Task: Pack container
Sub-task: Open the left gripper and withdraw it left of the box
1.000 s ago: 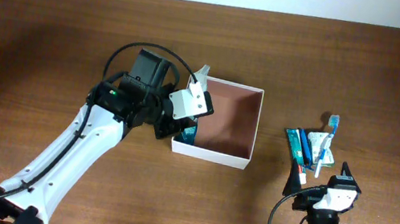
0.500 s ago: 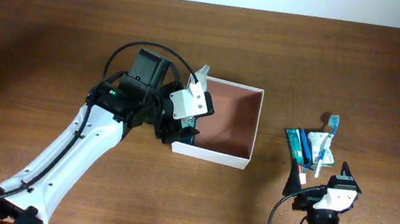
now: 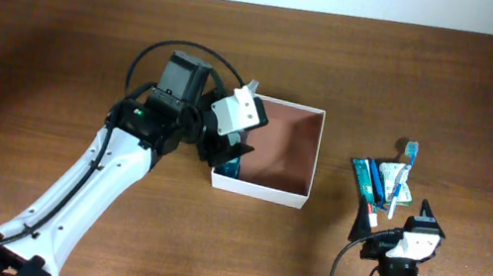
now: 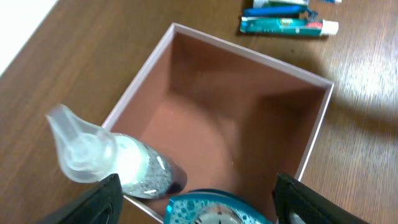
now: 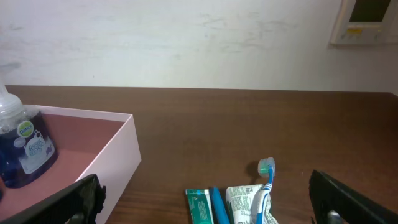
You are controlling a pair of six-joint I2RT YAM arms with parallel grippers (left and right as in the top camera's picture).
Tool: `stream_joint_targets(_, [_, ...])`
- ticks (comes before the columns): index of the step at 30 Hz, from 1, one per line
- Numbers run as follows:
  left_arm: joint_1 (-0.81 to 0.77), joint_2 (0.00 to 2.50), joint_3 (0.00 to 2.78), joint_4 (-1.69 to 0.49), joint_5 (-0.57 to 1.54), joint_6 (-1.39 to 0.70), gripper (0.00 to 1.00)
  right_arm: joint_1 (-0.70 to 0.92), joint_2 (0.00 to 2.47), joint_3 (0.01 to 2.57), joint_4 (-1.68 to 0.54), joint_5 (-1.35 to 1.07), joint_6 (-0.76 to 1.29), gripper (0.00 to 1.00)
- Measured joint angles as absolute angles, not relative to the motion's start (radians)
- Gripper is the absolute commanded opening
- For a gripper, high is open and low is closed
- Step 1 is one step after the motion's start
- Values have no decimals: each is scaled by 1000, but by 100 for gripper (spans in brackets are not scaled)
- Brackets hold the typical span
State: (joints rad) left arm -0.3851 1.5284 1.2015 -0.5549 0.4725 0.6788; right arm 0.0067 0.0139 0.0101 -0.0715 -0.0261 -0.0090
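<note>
The container (image 3: 285, 149) is a shallow square box with white walls and a reddish-brown inside (image 4: 211, 118). A small teal bottle (image 4: 214, 210) lies in its near-left corner (image 3: 231, 166). A clear pump bottle of dark blue liquid (image 4: 124, 165) stands at the left wall, also in the right wrist view (image 5: 22, 149). My left gripper (image 3: 227, 152) hovers open over the teal bottle, fingers (image 4: 102, 202) apart on both sides of it. My right gripper (image 3: 392, 215) is open and empty, near the toiletries.
A teal toothpaste tube (image 3: 365, 178), a blue toothbrush (image 3: 407, 165) and a crumpled white tube (image 5: 245, 202) lie on the wooden table right of the container. The container's right wall (image 5: 118, 155) faces the right gripper.
My left gripper has lifted and drawn back a little from the container's near-left corner. The teal bottle stays in the box. The right arm has not moved.
</note>
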Motion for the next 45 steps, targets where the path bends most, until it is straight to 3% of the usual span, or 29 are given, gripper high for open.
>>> stream_joint_targets(6, [-385, 1483, 1220, -537, 458, 602, 77, 7, 14, 10, -72, -26, -9, 98])
stream_joint_targets(10, [-369, 1428, 1224, -522, 378, 486, 69, 7, 14, 10, -72, -26, -9, 98])
stream_joint_targets(17, [-274, 1357, 1229, -612, 86, 160, 32, 7, 14, 10, -72, -26, -9, 98])
stream_joint_targets(21, [-233, 1359, 1231, -719, 11, 68, 17, 7, 14, 10, -72, -26, -8, 98])
stream_joint_targets(24, [-231, 1382, 1232, -785, -13, 8, 1, 7, 14, 10, -72, -26, -9, 98])
stream_joint_targets(33, [-230, 1593, 1233, -873, -7, -267, 1, 7, 14, 10, -72, -26, -9, 98])
stream_joint_targets(45, [-246, 1714, 1232, -902, 212, -337, 0, 7, 14, 10, -72, -26, -8, 98])
